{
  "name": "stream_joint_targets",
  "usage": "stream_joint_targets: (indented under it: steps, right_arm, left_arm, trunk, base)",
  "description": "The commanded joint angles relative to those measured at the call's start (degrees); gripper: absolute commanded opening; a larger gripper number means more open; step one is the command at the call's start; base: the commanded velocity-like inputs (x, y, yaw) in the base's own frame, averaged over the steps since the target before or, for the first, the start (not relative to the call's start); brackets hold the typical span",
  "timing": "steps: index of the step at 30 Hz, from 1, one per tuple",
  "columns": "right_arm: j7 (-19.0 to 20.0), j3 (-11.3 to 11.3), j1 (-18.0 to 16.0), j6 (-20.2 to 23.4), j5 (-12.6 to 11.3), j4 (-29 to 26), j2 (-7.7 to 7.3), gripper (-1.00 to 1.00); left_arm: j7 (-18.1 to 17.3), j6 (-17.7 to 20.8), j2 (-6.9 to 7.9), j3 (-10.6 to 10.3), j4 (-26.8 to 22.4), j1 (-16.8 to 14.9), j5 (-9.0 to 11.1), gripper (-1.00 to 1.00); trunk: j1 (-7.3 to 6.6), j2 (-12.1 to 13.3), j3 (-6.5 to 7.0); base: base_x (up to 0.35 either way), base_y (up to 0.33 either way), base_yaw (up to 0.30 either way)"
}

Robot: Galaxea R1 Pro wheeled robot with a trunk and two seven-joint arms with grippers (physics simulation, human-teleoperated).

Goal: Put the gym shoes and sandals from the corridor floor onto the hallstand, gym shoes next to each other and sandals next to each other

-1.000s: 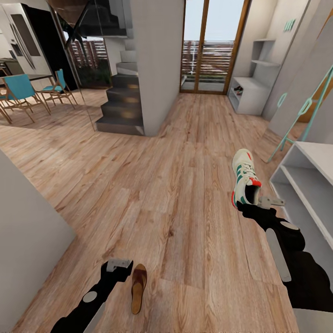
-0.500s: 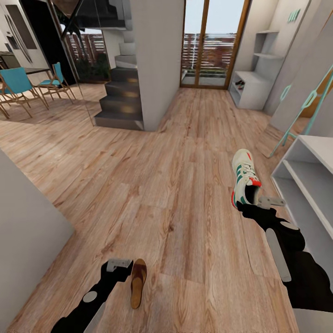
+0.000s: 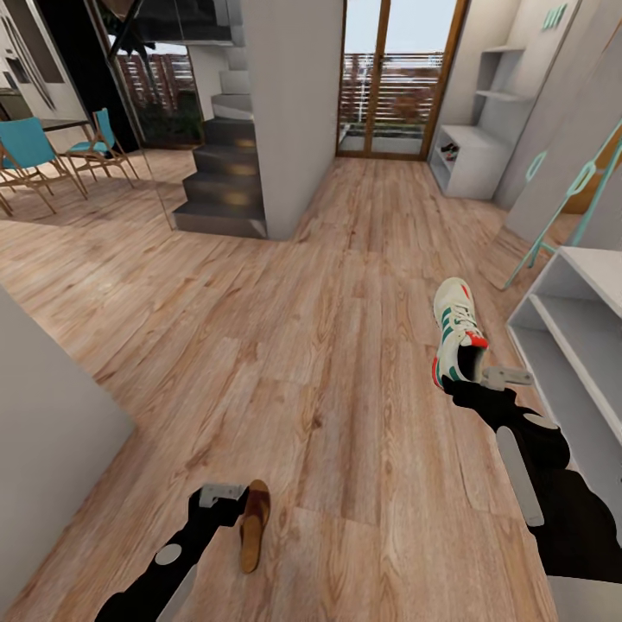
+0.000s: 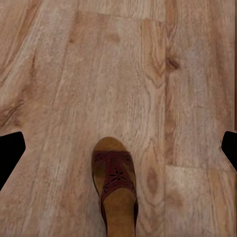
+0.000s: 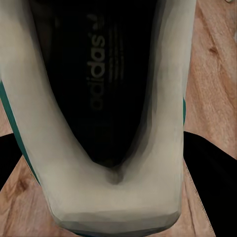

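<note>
While the view shifts, right gripper (image 3: pixel 478 367) stays clamped on gym shoe (image 3: pixel 455 339).

The floor (image 3: pixel 285 345) is matt wood-grain plank. The sandal (image 4: pixel 116 185) looks like dark cut-out leather on a tan sole. The sneaker (image 3: pixel 455 337) looks smooth, cream-white.

A dark staircase (image 3: pixel 220 186) rises beside a pale grey pillar (image 3: pixel 294 104) in the middle distance. Behind it, a wood-framed glass door (image 3: pixel 397 82) looks onto a slatted balcony railing. Teal chairs (image 3: pixel 26 151) on wooden legs stand by a dark table at the far left. A white bench unit (image 3: pixel 475 168) sits under floating wall shelves (image 3: pixel 505 73) at the far right. A teal-framed stand (image 3: pixel 566 212) leans nearer.
</note>
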Motion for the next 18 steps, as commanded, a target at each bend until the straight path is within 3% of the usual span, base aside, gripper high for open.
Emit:
stream_joint_targets:
  steps: [1, 18]
  right_arm:
    - [-0.5, 0.0, 0.0, 0.2, -0.6, -0.1, -0.03, -1.00]
    - [-0.5, 0.0, 0.0, 0.2, -0.6, -0.1, -0.03, -1.00]
  left_arm:
    - [0.1, -0.2, 0.08, -0.3, 0.0, 0.0, 0.6, 1.00]
    - [0.1, -0.2, 0.06, -0.2, 0.0, 0.0, 0.6, 1.00]
  trunk:
    - [0.00, 0.0, -0.05]
    - [0.00, 0.0, -0.05]
  base:
    - [0.059, -0.228, 0.000]
    - [0.005, -0.081, 0.000]
